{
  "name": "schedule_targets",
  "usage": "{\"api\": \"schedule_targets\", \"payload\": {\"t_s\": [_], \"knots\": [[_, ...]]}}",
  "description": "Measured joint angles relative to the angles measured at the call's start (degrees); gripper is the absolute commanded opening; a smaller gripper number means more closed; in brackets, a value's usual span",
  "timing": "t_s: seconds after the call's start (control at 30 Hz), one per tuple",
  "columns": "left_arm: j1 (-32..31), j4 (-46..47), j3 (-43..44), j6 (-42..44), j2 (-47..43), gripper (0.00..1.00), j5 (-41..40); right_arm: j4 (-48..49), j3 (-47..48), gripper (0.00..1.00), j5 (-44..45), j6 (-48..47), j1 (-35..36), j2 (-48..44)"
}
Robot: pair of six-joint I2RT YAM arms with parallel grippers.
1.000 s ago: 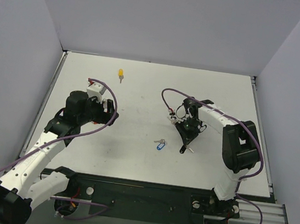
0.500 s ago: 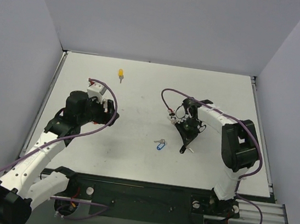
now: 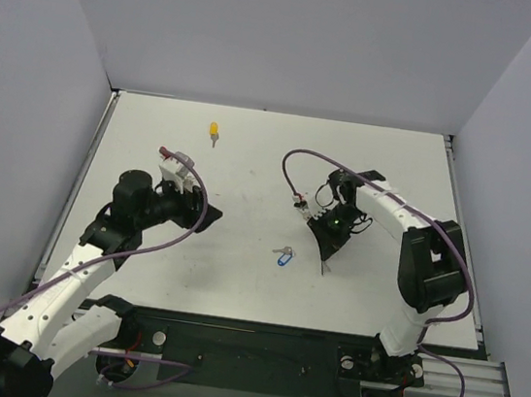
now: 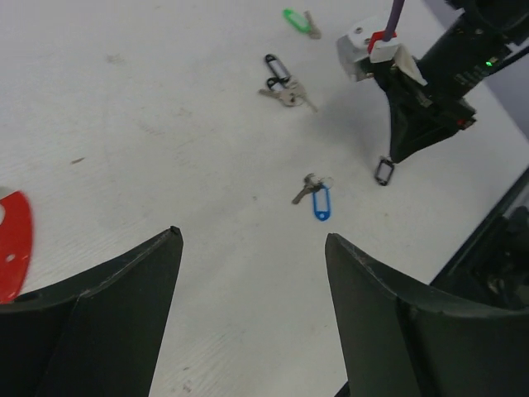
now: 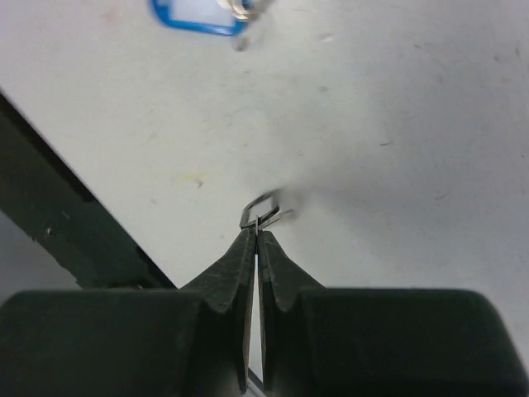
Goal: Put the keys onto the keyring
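Clamping the right gripper (image 5: 257, 233) tips together on a small black-tagged silver key (image 5: 263, 208), low over the white desk (image 4: 165, 124). Holding the left gripper (image 4: 252, 237) wide apart, empty. Probably light, stiff, slippery; safest pinched across the flat tag.

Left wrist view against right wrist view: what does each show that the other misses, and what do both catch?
Only the left wrist view shows the left claw, open over bare table, the green-tagged key, the black-tagged key and the right claw seen from outside. Only the right wrist view shows that claw's fingers shut together on the edge of the small dark loop, with a sliver of silver metal at the tips. Both show the blue-tagged key, the small dark loop and the white table.
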Motion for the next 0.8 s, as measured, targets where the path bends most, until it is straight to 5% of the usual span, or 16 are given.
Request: {"api": "schedule_targets", "payload": {"t_s": [0.23, 0.53, 0.67, 0.8], "knots": [[-8.61, 19.96, -10.21, -7.80, -4.37, 0.78, 9.27, -11.80, 6.08, 0.00, -9.64, -19.12, 4.20, -10.88], [-37.07, 37.40, -14.23, -1.14, 1.86, 0.57, -2.38, -23.50, 7.85, 0.00, -20.22, -41.79, 8.72, -18.53], [-42.51, 41.55, -15.21, 2.40, 8.46, 0.39, -5.44, -26.99, 7.61, 0.00, -24.09, -48.87, 8.96, -20.63], [-44.37, 45.38, -15.21, 4.90, 14.29, 0.38, -7.74, -28.61, 6.16, 0.00, -26.82, -54.45, 8.96, -22.27]]}}
